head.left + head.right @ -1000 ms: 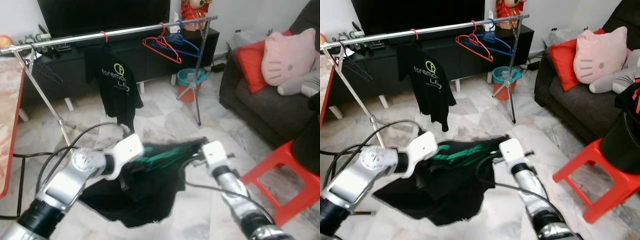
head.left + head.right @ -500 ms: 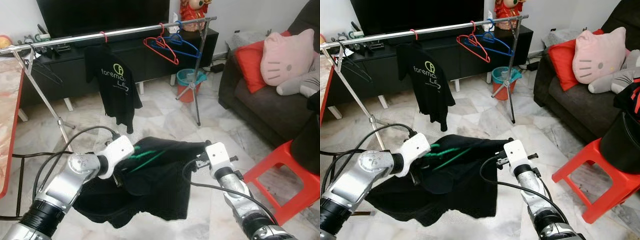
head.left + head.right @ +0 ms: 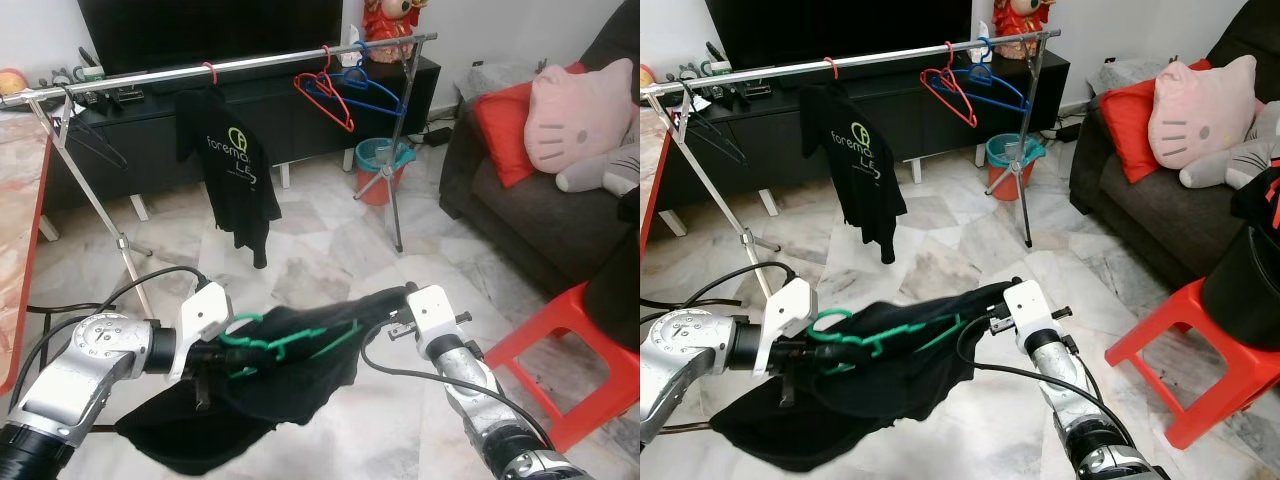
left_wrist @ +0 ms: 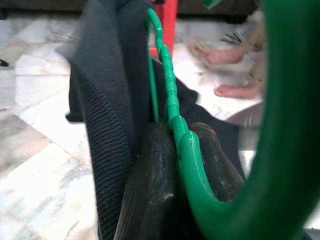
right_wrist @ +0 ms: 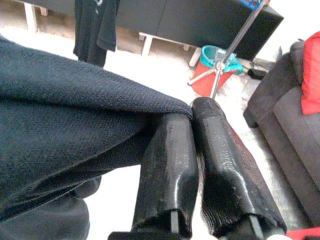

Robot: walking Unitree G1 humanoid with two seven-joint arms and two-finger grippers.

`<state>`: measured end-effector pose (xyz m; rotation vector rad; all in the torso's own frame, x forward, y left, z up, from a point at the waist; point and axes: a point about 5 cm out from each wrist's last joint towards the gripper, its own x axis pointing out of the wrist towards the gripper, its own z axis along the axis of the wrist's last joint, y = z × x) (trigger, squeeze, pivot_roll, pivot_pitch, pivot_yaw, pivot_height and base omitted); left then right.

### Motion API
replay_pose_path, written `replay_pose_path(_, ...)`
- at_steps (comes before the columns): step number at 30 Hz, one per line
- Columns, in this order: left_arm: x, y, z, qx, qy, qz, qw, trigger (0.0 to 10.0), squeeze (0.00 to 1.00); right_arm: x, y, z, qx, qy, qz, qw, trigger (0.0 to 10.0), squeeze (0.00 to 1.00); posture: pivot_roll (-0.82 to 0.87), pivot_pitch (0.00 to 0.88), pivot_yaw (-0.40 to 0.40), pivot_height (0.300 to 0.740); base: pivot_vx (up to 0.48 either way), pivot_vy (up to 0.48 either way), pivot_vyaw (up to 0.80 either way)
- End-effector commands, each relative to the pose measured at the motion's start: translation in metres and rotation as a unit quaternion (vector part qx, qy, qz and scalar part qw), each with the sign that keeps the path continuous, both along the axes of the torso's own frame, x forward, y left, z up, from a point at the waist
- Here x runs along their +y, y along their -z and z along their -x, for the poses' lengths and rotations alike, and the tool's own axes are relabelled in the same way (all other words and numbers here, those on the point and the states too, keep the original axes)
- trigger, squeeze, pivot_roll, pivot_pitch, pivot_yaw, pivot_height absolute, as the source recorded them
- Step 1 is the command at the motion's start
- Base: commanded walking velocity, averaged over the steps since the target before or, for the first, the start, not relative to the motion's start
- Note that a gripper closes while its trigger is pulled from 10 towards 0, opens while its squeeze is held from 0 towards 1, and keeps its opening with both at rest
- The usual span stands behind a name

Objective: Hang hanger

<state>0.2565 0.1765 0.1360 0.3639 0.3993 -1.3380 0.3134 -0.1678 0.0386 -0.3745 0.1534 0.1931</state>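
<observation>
Your left gripper (image 3: 225, 352) is clamped on the green hanger (image 3: 275, 345) near its hook, and your right gripper (image 3: 398, 318) is pinched on the far edge of the black shirt (image 3: 300, 370) draped over it, both low and well short of the rail (image 3: 220, 66). Lift the hook (image 3: 828, 325) above the rail's bare stretch between the hung shirt (image 3: 235, 160) and the red hanger (image 3: 322, 95), keeping the hook upright and the cloth slack.

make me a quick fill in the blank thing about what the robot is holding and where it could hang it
1. The left end effector grips a hanger whose colour is ____.
2. The shirt draped over that hanger is ____ in colour.
3. The right end effector pinches an edge of the ____.
4. On the rail a black T-shirt already hangs from a ____ hanger hook.

Missing words: green; black; shirt; red
</observation>
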Motion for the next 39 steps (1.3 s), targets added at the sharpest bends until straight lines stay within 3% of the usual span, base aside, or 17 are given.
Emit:
replay_pose_path(1,0.002,0.006,0.003,0.008,0.009,-0.022,1.000,10.0,0.00,-0.018,-0.007,-0.005,-0.005,0.038,-0.005,0.999,0.0,0.00,0.09,0.000,-0.045,0.740,0.000,0.000,0.00)
replay_pose_path(8,-0.003,-0.003,0.002,0.004,0.006,0.020,1.000,10.0,0.00,-0.020,-0.006,-0.004,-0.001,0.035,-0.004,0.999,0.0,0.00,0.09,0.000,-0.048,0.740,0.000,0.000,0.00)
replay_pose_path(12,0.000,-0.013,-0.023,-0.058,-0.085,0.074,0.992,10.0,0.00,-0.013,-0.001,-0.001,0.004,0.031,-0.013,0.999,0.0,0.00,0.09,0.000,-0.047,0.740,0.000,0.000,0.00)
replay_pose_path(19,-0.003,-0.017,-0.029,-0.065,-0.114,0.097,0.987,10.0,0.00,-0.011,0.000,0.000,0.004,0.032,-0.021,0.999,0.0,0.00,0.09,0.000,-0.044,0.740,0.000,0.000,0.00)
replay_pose_path(26,-0.011,-0.026,-0.033,-0.059,-0.132,0.180,0.973,10.0,0.00,-0.011,0.004,0.003,0.014,0.037,-0.029,0.999,0.0,0.00,0.09,0.000,-0.044,0.740,0.000,0.000,0.00)
replay_pose_path(29,-0.018,-0.034,-0.040,-0.054,-0.166,0.250,0.952,10.0,0.00,-0.009,0.007,0.005,0.019,0.033,-0.033,0.999,0.0,0.00,0.09,0.000,-0.042,0.740,0.000,0.000,0.00)
replay_pose_path(33,-0.023,-0.038,-0.045,-0.048,-0.186,0.290,0.938,10.0,0.00,-0.008,0.009,0.007,0.023,0.031,-0.037,0.999,0.0,0.00,0.09,0.000,-0.041,0.740,0.000,0.000,0.00)
replay_pose_path(35,-0.029,-0.045,-0.051,-0.051,-0.206,0.327,0.921,10.0,0.00,-0.007,0.011,0.008,0.026,0.031,-0.039,0.998,0.0,0.00,0.09,0.000,-0.039,0.740,0.000,0.000,0.00)
replay_pose_path(36,-0.035,-0.054,-0.059,-0.059,-0.237,0.369,0.897,10.0,0.00,-0.007,0.012,0.009,0.028,0.030,-0.044,0.998,0.0,0.00,0.09,0.000,-0.038,0.740,0.000,0.000,0.00)
replay_pose_path(38,-0.035,-0.054,-0.059,-0.059,-0.237,0.369,0.897,10.0,0.00,-0.007,0.012,0.009,0.028,0.030,-0.044,0.998,0.0,0.00,0.09,0.000,-0.038,0.740,0.000,0.000,0.00)
replay_pose_path(39,-0.037,-0.058,-0.064,-0.060,-0.256,0.390,0.882,10.0,0.00,-0.006,0.013,0.009,0.030,0.029,-0.046,0.998,0.0,0.00,0.08,0.000,-0.036,0.740,0.000,0.000,0.00)
